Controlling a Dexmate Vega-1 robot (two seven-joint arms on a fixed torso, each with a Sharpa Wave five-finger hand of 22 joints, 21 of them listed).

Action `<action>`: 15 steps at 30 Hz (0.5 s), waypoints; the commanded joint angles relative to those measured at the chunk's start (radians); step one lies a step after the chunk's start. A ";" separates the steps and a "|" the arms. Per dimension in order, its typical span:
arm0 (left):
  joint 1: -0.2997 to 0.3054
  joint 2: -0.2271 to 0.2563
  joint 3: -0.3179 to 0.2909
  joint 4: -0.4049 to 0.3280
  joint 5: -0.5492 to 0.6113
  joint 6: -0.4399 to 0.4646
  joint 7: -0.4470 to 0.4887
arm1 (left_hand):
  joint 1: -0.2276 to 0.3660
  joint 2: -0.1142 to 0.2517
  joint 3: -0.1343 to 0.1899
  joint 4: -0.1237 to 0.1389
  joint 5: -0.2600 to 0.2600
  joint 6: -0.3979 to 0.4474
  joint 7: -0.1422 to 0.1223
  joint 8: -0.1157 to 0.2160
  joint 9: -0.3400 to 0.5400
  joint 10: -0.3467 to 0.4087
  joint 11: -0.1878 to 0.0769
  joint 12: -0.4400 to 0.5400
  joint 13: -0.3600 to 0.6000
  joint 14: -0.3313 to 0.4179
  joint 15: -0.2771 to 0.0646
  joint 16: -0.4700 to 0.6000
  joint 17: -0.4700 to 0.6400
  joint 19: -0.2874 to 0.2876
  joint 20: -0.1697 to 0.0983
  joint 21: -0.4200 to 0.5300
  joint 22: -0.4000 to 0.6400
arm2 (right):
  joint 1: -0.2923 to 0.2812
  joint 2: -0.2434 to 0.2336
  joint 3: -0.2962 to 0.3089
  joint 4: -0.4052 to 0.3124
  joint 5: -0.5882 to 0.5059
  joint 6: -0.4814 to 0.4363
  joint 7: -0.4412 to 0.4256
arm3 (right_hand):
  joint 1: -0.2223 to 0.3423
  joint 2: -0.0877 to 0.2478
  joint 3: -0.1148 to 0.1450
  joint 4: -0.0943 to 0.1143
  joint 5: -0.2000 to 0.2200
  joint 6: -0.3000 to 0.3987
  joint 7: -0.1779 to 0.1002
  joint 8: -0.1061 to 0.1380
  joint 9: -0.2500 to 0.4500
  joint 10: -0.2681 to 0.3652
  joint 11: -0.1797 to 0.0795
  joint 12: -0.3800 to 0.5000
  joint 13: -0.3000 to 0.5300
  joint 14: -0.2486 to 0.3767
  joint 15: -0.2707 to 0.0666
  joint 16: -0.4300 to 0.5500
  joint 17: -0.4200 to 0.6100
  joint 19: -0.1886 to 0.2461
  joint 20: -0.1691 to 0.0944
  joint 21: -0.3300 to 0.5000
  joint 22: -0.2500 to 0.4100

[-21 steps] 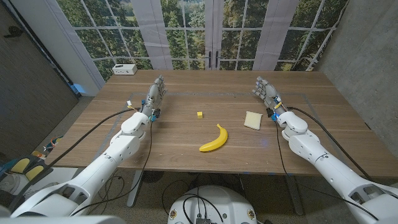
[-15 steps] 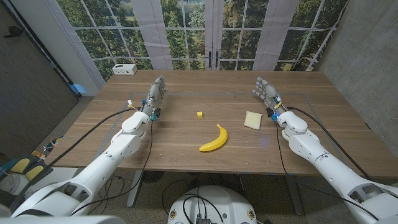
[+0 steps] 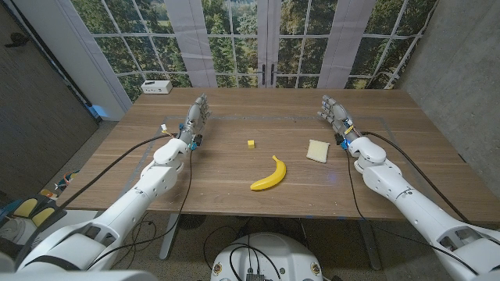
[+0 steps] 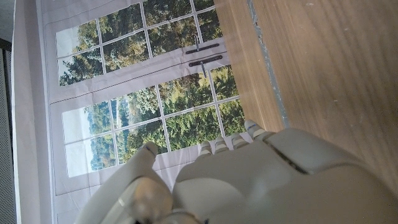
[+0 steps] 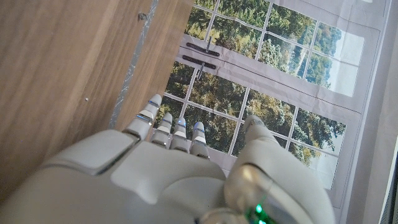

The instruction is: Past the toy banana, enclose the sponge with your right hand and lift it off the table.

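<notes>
Left robot hand (image 4: 261,180), table (image 4: 336,68), window (image 4: 143,99)

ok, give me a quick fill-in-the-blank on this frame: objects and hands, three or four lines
1. The pale square sponge lies on the wooden table nearest the robot's ____ hand.
2. The small cube beyond the yellow toy banana is coloured ____.
3. The right hand holds ____.
4. The white box sits at the table's far ____ corner.

Missing words: right; yellow; nothing; left
</notes>
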 commanded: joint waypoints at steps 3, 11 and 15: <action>-0.043 -0.017 0.018 0.048 0.007 0.004 -0.031 | 0.002 0.040 0.000 -0.003 0.006 -0.161 -0.004 0.007 0.004 -0.199 0.007 0.005 0.002 -0.210 -0.006 0.009 0.003 -0.091 0.008 0.001 0.005 | -0.001 -0.122 -0.033 -0.160 -0.118 -0.152 -0.081 | 0.011 -0.008 0.000 -0.009 -0.002 0.011 -0.006 0.007 0.002 0.012 0.000 0.002 0.004 0.009 0.003 0.004 0.003 0.005 0.010 0.004 0.003; -0.051 -0.013 0.029 0.028 0.017 0.026 -0.030 | 0.003 0.038 -0.003 -0.004 0.007 -0.145 -0.007 0.008 0.004 -0.175 0.020 0.011 0.003 -0.188 0.006 0.014 0.003 -0.075 0.018 0.001 0.005 | -0.005 -0.194 -0.050 -0.251 -0.184 -0.231 -0.092 | 0.008 -0.014 -0.006 -0.013 -0.005 0.023 -0.009 0.010 0.003 0.027 0.000 0.007 0.004 0.024 0.007 0.009 0.005 0.008 0.015 0.006 0.004; -0.036 -0.007 0.029 -0.005 0.024 0.038 -0.004 | 0.004 0.036 -0.004 -0.005 0.008 -0.132 -0.008 0.012 0.004 -0.165 0.026 0.014 0.003 -0.177 0.012 0.016 0.003 -0.066 0.023 0.003 0.005 | -0.012 -0.224 -0.049 -0.289 -0.203 -0.255 -0.091 | 0.008 -0.014 -0.007 -0.014 -0.005 0.026 -0.009 0.010 0.003 0.030 0.000 0.007 0.004 0.029 0.009 0.011 0.005 0.011 0.016 0.007 0.004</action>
